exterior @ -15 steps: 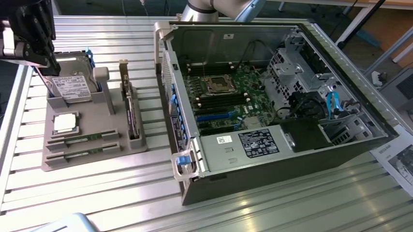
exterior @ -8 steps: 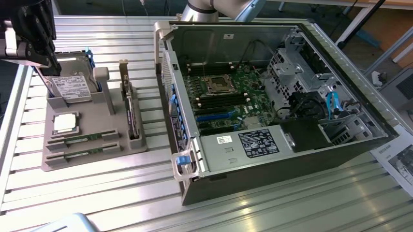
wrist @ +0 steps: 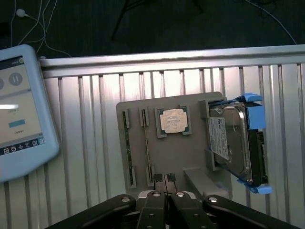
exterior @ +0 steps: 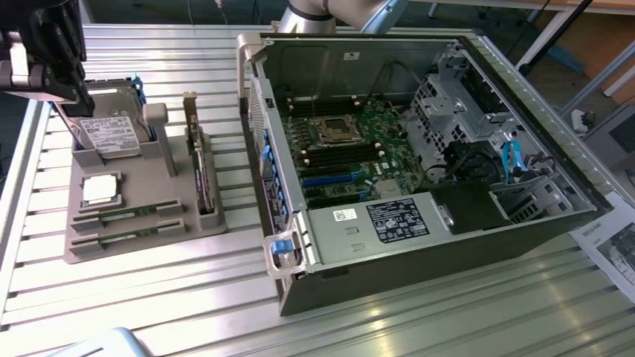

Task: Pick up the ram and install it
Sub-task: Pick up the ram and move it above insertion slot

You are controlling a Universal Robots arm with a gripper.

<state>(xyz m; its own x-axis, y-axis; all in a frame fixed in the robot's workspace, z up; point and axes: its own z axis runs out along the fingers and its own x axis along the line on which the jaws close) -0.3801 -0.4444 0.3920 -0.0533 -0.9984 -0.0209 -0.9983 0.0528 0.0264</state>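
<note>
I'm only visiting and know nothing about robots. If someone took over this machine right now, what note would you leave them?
Gripper: fingers shut and empty, hanging over the tray.
Ram and second ram: both lie in their tray slots, next to the processor.
Done: nothing. No ram has been picked up yet.
Left: the whole job, picking up a ram and installing it in the open case.
</note>
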